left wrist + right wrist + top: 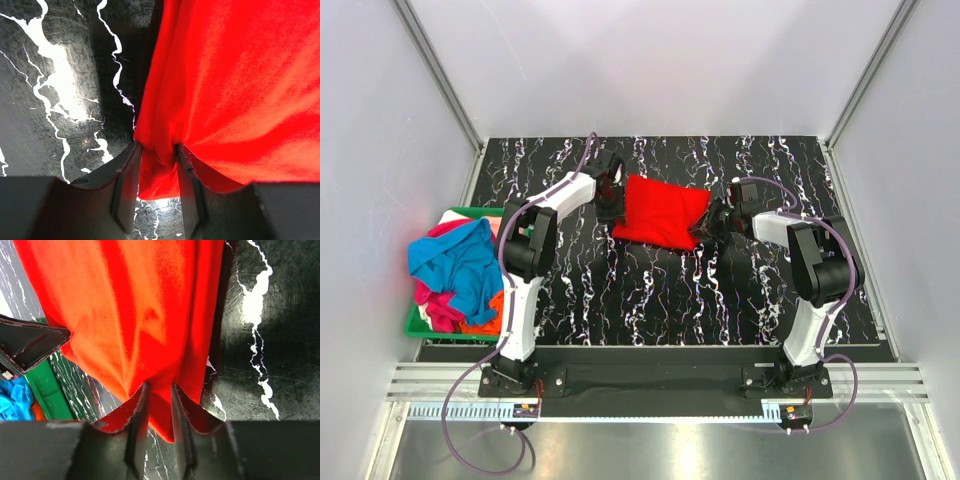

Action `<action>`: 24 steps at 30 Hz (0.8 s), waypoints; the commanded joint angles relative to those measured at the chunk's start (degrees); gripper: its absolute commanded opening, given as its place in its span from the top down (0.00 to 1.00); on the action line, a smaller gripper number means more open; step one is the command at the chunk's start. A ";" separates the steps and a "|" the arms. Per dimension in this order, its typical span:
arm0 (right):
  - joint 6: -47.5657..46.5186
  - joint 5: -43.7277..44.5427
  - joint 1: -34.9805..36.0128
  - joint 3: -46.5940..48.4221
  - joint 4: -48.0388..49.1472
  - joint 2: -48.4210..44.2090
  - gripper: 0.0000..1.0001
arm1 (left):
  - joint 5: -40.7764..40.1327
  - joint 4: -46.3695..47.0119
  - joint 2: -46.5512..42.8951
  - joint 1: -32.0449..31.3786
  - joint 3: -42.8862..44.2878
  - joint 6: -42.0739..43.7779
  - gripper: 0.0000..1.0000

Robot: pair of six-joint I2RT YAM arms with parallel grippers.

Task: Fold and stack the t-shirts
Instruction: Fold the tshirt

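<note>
A bright red t-shirt (658, 211) lies nearly flat between both grippers on the middle of the black marbled table. My left gripper (611, 205) is shut on its left edge; red cloth (235, 80) is pinched between the fingers (127, 175). My right gripper (708, 224) is part open at its right edge, with the red cloth (140, 305) between the fingers (137, 410). More t-shirts, blue (460, 260), pink (438, 310) and orange (485, 322), lie heaped in a green bin at the left.
The green bin (420, 328) stands at the table's left edge, also seen in the right wrist view (47, 390). White walls enclose the black marbled table (660, 300) on three sides. The left gripper's finger (30, 342) shows in the right wrist view.
</note>
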 commanded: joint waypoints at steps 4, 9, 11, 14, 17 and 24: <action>-0.14 1.81 0.37 0.00 1.90 -0.01 0.65 | -1.96 -0.14 1.14 0.77 -0.54 0.90 0.62; -0.14 2.34 0.46 0.35 1.90 0.69 0.64 | -1.87 -0.14 0.88 0.77 -0.45 0.72 0.62; 0.03 2.43 0.37 0.52 2.08 1.13 0.66 | -1.78 -0.14 0.79 0.69 -0.45 0.63 0.62; 0.56 1.99 0.37 0.70 2.96 2.09 0.66 | -1.52 -0.14 0.88 0.69 -0.45 0.55 0.62; 1.18 1.90 0.37 0.44 3.83 2.80 0.66 | -1.17 -0.14 1.14 0.69 -0.45 0.37 0.62; 2.06 1.90 0.45 0.26 5.86 3.85 0.83 | -1.17 -0.14 1.85 0.25 -0.45 0.19 0.62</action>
